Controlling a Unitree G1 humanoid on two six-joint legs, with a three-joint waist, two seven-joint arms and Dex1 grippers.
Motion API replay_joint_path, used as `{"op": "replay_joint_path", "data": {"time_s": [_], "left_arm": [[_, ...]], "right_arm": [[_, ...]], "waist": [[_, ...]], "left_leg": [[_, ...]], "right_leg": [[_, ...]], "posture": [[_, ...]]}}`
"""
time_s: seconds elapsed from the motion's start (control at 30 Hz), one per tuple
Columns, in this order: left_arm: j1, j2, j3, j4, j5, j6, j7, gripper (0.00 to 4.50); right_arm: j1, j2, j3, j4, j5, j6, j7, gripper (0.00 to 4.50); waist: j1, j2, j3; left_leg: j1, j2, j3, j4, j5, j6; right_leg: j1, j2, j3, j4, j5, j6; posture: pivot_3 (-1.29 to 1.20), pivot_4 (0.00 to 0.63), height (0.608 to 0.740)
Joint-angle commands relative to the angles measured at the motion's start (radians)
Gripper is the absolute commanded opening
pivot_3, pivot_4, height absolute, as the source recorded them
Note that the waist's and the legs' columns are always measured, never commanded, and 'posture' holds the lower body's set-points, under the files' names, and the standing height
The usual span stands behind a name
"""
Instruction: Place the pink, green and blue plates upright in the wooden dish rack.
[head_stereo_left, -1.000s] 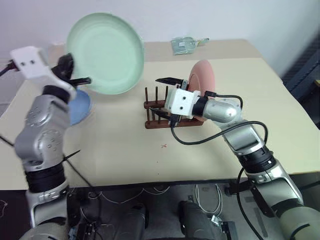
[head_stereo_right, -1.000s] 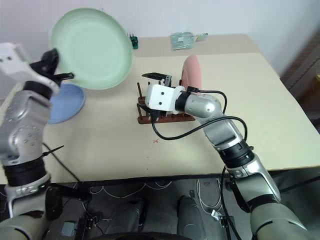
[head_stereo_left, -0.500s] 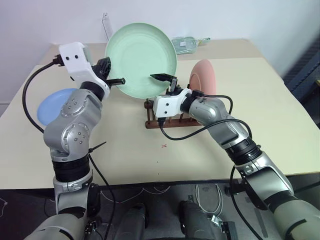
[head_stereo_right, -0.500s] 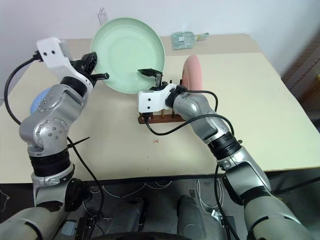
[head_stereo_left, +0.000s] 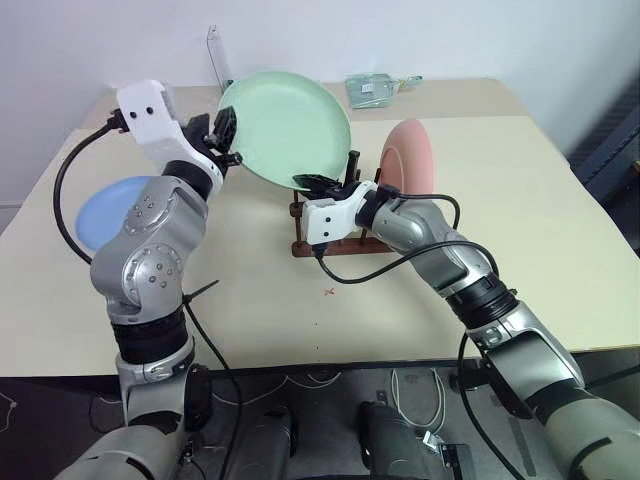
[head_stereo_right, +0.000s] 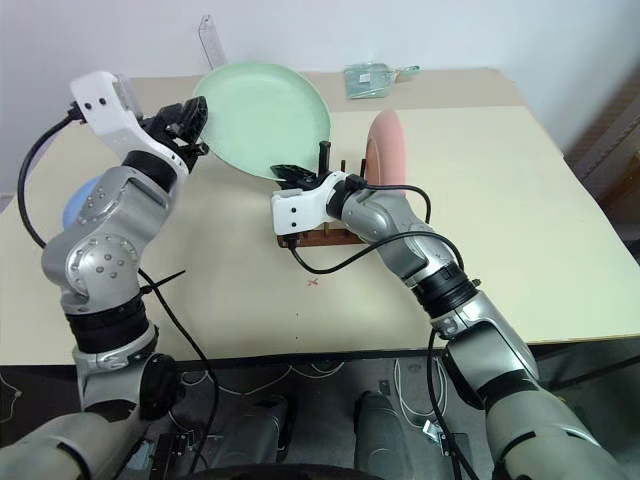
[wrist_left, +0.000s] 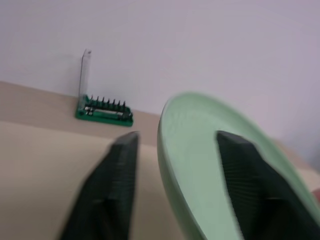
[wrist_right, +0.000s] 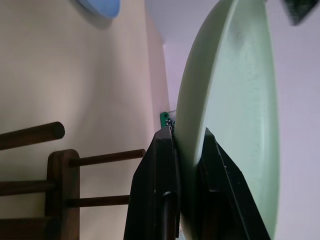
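Round pale mint green plate (head_stereo_left: 288, 125) held upper centre above small dark wooden peg rack (head_stereo_left: 322, 235)
Clamped at lower rim by right gripper (head_stereo_left: 318, 183); left gripper (head_stereo_left: 224, 132) spread apart astride left rim; salmon pink plate (head_stereo_left: 410, 155) upright in rack; light blue plate (head_stereo_left: 112, 205) flat at left

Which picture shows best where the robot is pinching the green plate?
The right wrist view: the right gripper has its jaws clamped on the rim of the green plate. The head views show the whole plate above the wooden dish rack. The left wrist view shows the left gripper open around its edge.
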Motion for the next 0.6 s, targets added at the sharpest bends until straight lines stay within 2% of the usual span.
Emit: {"op": "replay_joint_path", "data": {"time_s": [0.03,0.17,0.33,0.4,0.47,0.53,0.6], "left_arm": [[-0.094,-0.011,0.123,-0.016,-0.057,-0.123,0.022,3.40],[-0.127,0.094,0.225,0.070,-0.030,-0.221,-0.011,3.40],[-0.021,0.258,0.195,0.132,0.058,-0.256,-0.136,3.40],[0.060,0.309,0.164,0.143,0.087,-0.257,-0.210,3.40],[0.175,0.352,0.121,0.129,0.098,-0.275,-0.333,3.40],[0.289,0.379,0.068,0.102,0.096,-0.282,-0.445,3.40],[0.366,0.389,0.022,0.063,0.088,-0.276,-0.517,3.40]], "right_arm": [[-0.017,0.011,-0.046,-0.026,0.023,0.003,-0.019,0.00],[0.005,0.050,-0.103,-0.076,0.122,0.050,0.002,0.00],[0.046,0.097,-0.197,-0.201,0.308,0.151,0.060,0.00],[0.072,0.127,-0.246,-0.289,0.433,0.238,0.101,0.00],[0.106,0.168,-0.314,-0.421,0.623,0.394,0.140,0.00],[0.147,0.199,-0.375,-0.554,0.821,0.580,0.153,0.00],[0.178,0.220,-0.419,-0.639,0.942,0.715,0.125,0.00]], "waist": [[-0.001,-0.001,0.001],[-0.006,-0.001,0.001],[-0.003,-0.001,0.001],[-0.001,-0.001,0.001],[-0.002,-0.001,0.001],[-0.001,0.000,0.001],[0.000,0.000,0.001]], "left_leg": [[0.000,0.000,0.000,0.000,0.000,0.000],[0.001,0.000,0.000,-0.001,0.000,-0.001],[0.001,0.000,0.000,-0.002,0.000,-0.001],[0.001,0.000,0.000,-0.002,0.000,-0.001],[0.001,0.000,-0.001,-0.002,0.000,0.000],[0.001,0.000,-0.001,-0.003,-0.002,0.004],[0.001,0.000,-0.003,-0.003,-0.003,0.005]], "right_leg": [[0.000,0.000,0.000,0.000,0.000,0.000],[0.000,0.000,0.000,0.000,0.000,0.000],[0.000,0.001,0.000,0.000,0.000,0.000],[0.000,0.001,0.000,0.000,0.000,0.000],[0.000,0.001,0.000,0.000,0.000,0.000],[0.000,0.001,0.000,0.000,0.000,-0.001],[0.000,0.001,0.000,0.000,0.000,-0.001]], "posture": [[0.00,0.150,0.740],[0.00,0.150,0.740],[0.00,0.150,0.740],[0.00,0.150,0.740],[0.00,0.150,0.740],[0.00,0.150,0.740],[0.00,0.150,0.740]]}}
